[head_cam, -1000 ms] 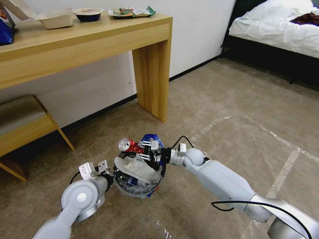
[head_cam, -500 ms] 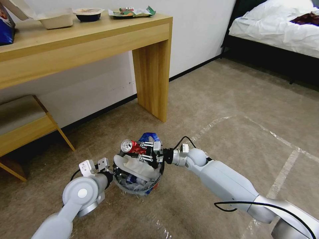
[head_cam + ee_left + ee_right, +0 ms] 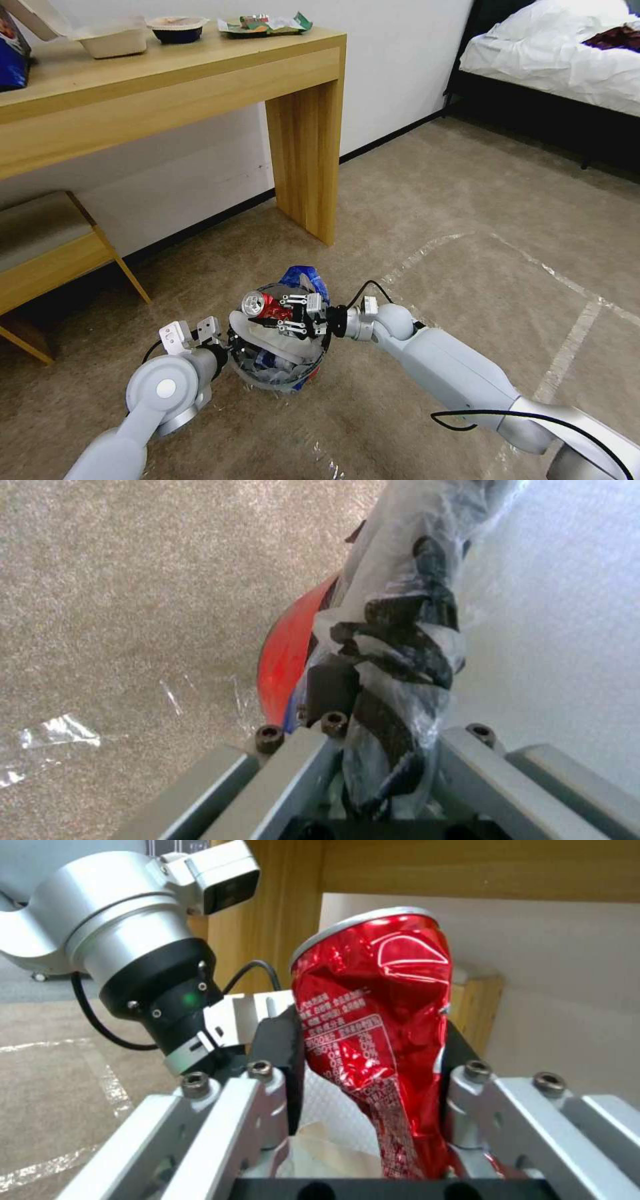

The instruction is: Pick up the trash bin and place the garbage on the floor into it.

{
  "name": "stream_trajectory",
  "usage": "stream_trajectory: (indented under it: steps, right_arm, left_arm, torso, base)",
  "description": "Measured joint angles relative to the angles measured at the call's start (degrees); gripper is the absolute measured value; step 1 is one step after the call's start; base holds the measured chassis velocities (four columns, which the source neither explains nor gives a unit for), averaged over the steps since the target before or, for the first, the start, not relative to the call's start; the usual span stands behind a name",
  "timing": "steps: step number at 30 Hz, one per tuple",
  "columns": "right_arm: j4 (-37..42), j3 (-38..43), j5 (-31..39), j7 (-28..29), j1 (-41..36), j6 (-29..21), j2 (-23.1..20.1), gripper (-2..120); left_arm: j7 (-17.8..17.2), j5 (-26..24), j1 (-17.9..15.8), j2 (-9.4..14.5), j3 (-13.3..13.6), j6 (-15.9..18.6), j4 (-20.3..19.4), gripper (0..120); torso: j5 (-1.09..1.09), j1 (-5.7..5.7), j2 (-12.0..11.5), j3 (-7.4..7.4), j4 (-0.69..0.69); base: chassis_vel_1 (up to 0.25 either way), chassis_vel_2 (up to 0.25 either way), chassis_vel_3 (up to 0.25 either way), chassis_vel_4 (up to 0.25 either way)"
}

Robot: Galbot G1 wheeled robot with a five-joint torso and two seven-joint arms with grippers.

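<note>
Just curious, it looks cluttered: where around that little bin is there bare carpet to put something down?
Bare floor stretches between the desk leg and the bed, across the tape lines. It is crowded at the trash bin, with both tools: left tool, right tool holding the can.

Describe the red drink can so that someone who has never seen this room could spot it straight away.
Start at the wooden desk by the wall and look down at the beige carpet in front of its leg, where a small clear bin sits. The can is above it, gripped in the right hand: the one crumpled, shiny red metal piece among white litter.
</note>
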Motion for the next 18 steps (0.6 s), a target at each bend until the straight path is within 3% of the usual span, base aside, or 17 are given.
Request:
stream_trajectory:
  steps: [6, 10, 12, 14, 18]
  right_arm:
    - [0.4, -0.5, -0.1, 0.1, 0.4, -0.2, -0.3, 61]
    - [0.3, -0.7, -0.4, 1.0, 0.4, 0.2, -0.2, 70]
    - [0.3, -0.7, -0.5, 1.5, 0.6, 0.3, -0.3, 84]
    - [0.3, -0.7, -0.5, 1.7, 0.7, 0.4, -0.2, 85]
    - [0.5, -0.8, -0.4, 2.3, 1.1, 0.4, -0.1, 99]
  left_arm:
    - [-0.1, 0.0, -0.1, 0.0, 0.0, -0.1, -0.4, 0]
    - [-0.2, 0.0, 0.0, 0.0, 0.0, -0.1, -0.4, 0]
    - [-0.2, 0.0, 0.1, 0.0, 0.0, -0.1, -0.4, 0]
    - [-0.2, 0.0, 0.1, 0.0, 0.0, -0.1, -0.4, 0]
    - [-0.7, -0.5, 0.0, 0.1, 0.0, -0.1, -0.7, 0]
  torso:
    - [0.00, 0.00, 0.0, 0.00, 0.00]
    - [0.00, 0.00, 0.0, 0.00, 0.00]
    - [0.00, 0.00, 0.0, 0.00, 0.00]
    - [0.00, 0.00, 0.0, 0.00, 0.00]
    - [0.00, 0.00, 0.0, 0.00, 0.00]
  base:
    - [0.000, 0.000, 0.000, 0.000]
    - [0.000, 0.000, 0.000, 0.000]
    - [0.000, 0.000, 0.000, 0.000]
    - [0.000, 0.000, 0.000, 0.000]
    - [0.000, 0.000, 0.000, 0.000]
